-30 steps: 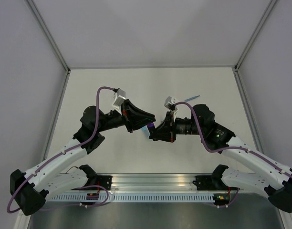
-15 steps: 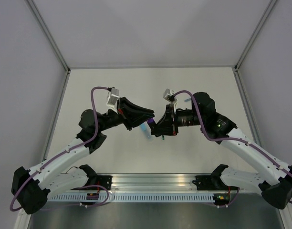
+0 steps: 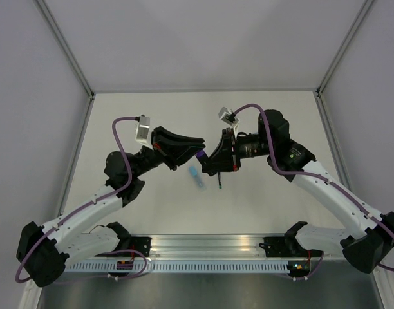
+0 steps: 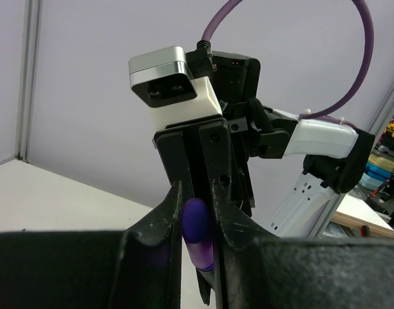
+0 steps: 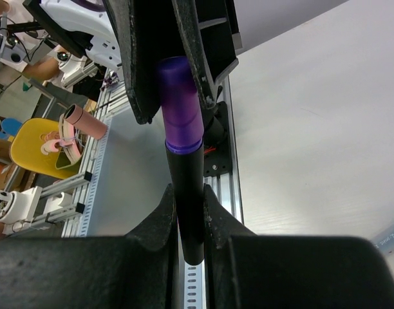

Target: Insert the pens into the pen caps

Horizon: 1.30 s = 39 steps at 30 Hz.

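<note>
- The right end effector (image 5: pixel 188 212) is clamped on the black barrel of the stubby marker (image 5: pixel 186 174). Its two fingers are shut tight around the barrel's lower part.
- The left end effector (image 4: pixel 197 215) is closed on the purple cap (image 5: pixel 178 96), which sits pinched between its fingers.
- Both are held in the air above the middle of the bench (image 3: pixel 281 122), tip to tip and well in from every edge.
- The move turns on one relation: the marker's long axis runs straight from one end effector to the other. The cap is at the left arm's end and the barrel at the right arm's end, so the two grips face each other along one line.
- In the right wrist view the cap's rim meets the black barrel with no gap showing, so the cap looks to be on. Whether it is pressed fully home cannot be told.
- Any further seating would be a push along that shared axis. A sideways offset between the arms would bend the joint rather than close it.
- The light-blue highlighter (image 3: pixel 196 176) lies flat on the bench just toward the near edge from the two end effectors, about equally close to both.
- What looks like a thin dark pen (image 3: pixel 220 182) lies beside it on the right arm's side, too small to read well.
</note>
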Available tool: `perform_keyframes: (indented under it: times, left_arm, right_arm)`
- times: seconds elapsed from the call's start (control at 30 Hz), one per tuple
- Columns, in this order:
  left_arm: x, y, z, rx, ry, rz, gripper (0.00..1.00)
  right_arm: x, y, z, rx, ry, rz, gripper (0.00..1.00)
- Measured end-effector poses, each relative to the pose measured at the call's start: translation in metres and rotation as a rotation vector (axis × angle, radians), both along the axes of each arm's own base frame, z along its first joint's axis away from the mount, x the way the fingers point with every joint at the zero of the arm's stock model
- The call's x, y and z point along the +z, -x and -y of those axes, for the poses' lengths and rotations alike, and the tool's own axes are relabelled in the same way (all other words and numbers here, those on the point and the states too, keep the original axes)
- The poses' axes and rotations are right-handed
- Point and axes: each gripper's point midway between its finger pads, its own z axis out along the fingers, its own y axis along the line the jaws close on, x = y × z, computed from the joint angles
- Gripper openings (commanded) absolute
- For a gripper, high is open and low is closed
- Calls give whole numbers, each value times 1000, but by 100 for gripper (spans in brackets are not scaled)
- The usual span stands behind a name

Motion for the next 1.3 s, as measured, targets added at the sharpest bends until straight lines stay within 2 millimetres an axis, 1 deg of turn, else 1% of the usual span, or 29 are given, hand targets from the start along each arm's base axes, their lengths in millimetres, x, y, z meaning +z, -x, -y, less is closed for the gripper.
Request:
perform_keyframes:
  times: [0.27,0.57,0.9,0.93,0.97,1.03,1.1,1.13,1.17,1.2,1.23,1.3]
  left_arm:
    - [7,-5,3,-17,82,-41,2]
    - [8,4,6,-54,97,-81,2]
    - [7,15,-2,-58,110,-75,2]
    - [8,15,-2,-57,112,-74,5]
    - [9,16,-3,-56,113,-74,11]
    - [11,18,-3,-58,112,-73,25]
    - [12,19,-3,-56,100,-81,30]
    - [10,21,-2,-62,83,-94,43]
    - [5,24,1,-76,54,-113,48]
    - [7,28,2,-87,50,-111,50]
    - [10,30,3,-86,37,-116,59]
    - [17,33,1,-79,15,-119,70]
  right_arm:
    - [5,-4,-2,1,-23,15,0]
    - [18,-4,-3,22,-75,85,0]
    - [36,-3,1,14,-131,133,0]
    - [37,-3,1,14,-135,135,0]
    - [38,-3,1,14,-138,135,0]
    - [38,-2,1,17,-145,136,0]
    - [38,0,1,30,-154,137,0]
    - [39,-1,0,32,-164,150,0]
    - [43,-1,0,37,-181,178,0]
    - [43,-3,0,26,-183,181,0]
    - [43,-4,1,25,-188,191,0]
    - [45,-6,0,15,-204,221,0]
